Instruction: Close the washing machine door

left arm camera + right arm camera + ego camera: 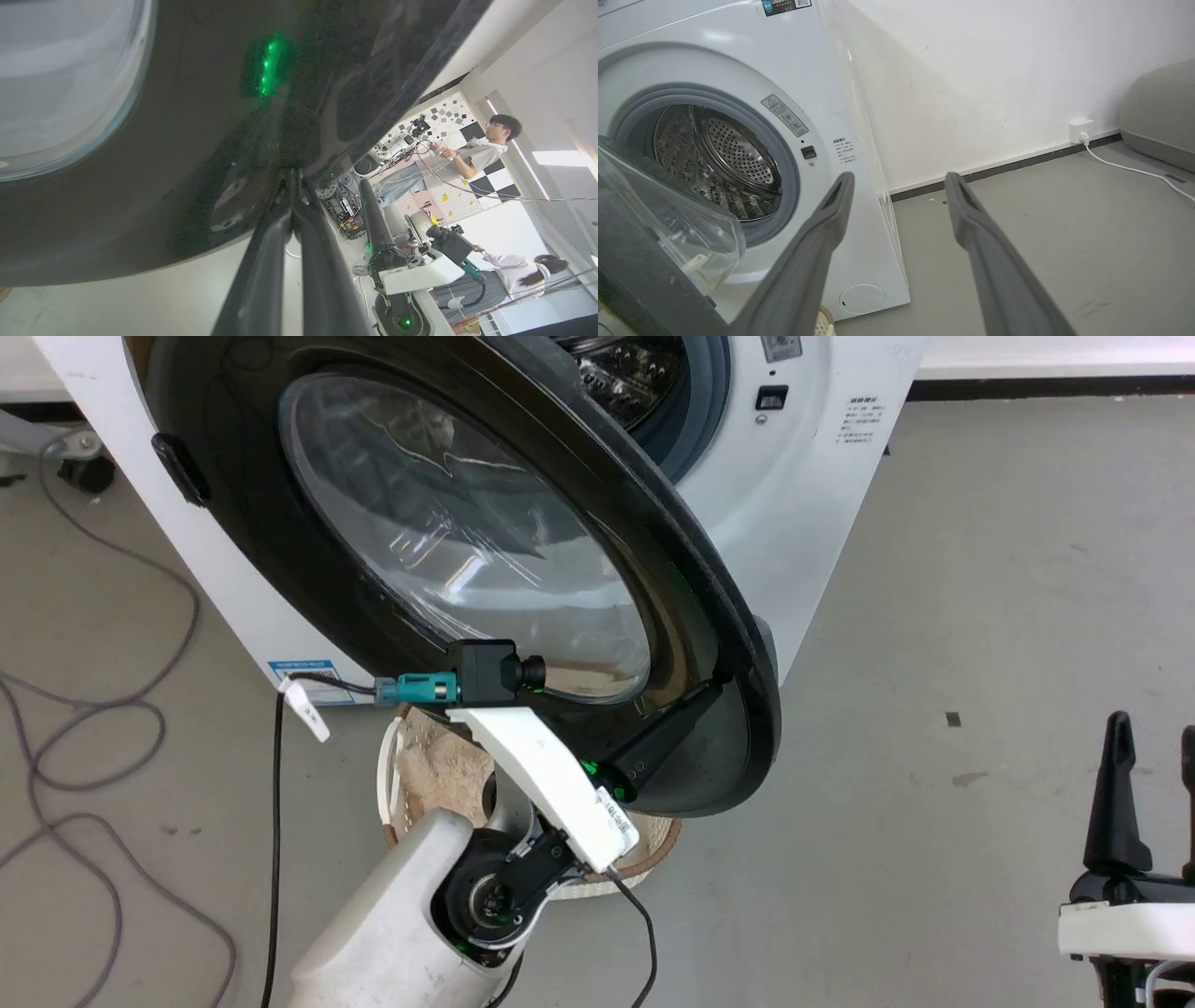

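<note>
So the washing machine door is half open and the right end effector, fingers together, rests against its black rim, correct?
Not quite: it is the left end effector against the washing machine door, as the head view shows.

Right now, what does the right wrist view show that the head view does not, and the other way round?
Right wrist view: a wall socket with a white cable, and the round cap low on the washer. Head view: the left gripper, shut, tips against the black rim of the door, with a basket below and a blue sticker on the washer. Both: the door ajar, the steel drum and the open right gripper.
</note>
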`<state>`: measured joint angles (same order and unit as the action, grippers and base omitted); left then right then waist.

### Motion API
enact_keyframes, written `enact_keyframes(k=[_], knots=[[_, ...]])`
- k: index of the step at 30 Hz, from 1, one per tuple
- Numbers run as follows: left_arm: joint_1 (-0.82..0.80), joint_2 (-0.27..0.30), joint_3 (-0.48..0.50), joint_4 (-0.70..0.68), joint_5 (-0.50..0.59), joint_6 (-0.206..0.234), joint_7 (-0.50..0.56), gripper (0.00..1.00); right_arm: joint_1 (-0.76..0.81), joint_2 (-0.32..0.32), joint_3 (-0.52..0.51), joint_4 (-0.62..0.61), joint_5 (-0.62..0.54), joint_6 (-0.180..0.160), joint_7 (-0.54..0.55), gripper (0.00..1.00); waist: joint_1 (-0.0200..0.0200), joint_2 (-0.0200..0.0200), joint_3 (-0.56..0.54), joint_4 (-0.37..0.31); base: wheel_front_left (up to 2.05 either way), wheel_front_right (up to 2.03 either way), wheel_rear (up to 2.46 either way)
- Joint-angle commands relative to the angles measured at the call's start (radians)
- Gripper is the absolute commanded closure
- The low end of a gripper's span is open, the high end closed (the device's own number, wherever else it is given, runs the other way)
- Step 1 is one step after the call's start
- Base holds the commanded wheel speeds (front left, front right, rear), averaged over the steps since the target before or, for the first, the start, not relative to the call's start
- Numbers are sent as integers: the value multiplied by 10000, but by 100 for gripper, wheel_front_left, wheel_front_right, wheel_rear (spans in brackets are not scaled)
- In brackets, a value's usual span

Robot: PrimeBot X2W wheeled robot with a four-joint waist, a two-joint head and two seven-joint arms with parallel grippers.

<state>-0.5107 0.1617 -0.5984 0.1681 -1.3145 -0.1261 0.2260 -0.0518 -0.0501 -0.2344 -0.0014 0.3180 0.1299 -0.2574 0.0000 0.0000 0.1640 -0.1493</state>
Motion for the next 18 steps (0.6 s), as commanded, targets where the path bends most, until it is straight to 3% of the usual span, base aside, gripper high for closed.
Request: enact_keyframes(k=[1,11,12,13,15,18], knots=[[-128,4,-111,136,-86,-46,-230,100,-79,-1,17,39,-5,8,-44,0,0,0,-69,-5,0,0,0],[95,562,-891,792,66,-46,-2342,100,123,-1,230,-104,-218,8,-44,0,0,0,-760,283,0,0,0],[65,668,-903,974,370,-46,-2720,57,107,-1,203,-156,-206,8,-44,0,0,0,-830,324,0,0,0],[15,766,-945,1143,751,-46,-3123,0,83,-1,165,-227,-195,8,-44,0,0,0,-899,368,0,0,0],[-75,918,-943,1558,1582,53,-4004,0,30,-1,97,-382,-185,8,-44,0,0,0,-1027,459,0,0,0],[-280,1121,-832,1915,3186,829,-4738,0,-97,-1,81,-718,-251,8,-44,0,0,0,-1166,587,0,0,0]])
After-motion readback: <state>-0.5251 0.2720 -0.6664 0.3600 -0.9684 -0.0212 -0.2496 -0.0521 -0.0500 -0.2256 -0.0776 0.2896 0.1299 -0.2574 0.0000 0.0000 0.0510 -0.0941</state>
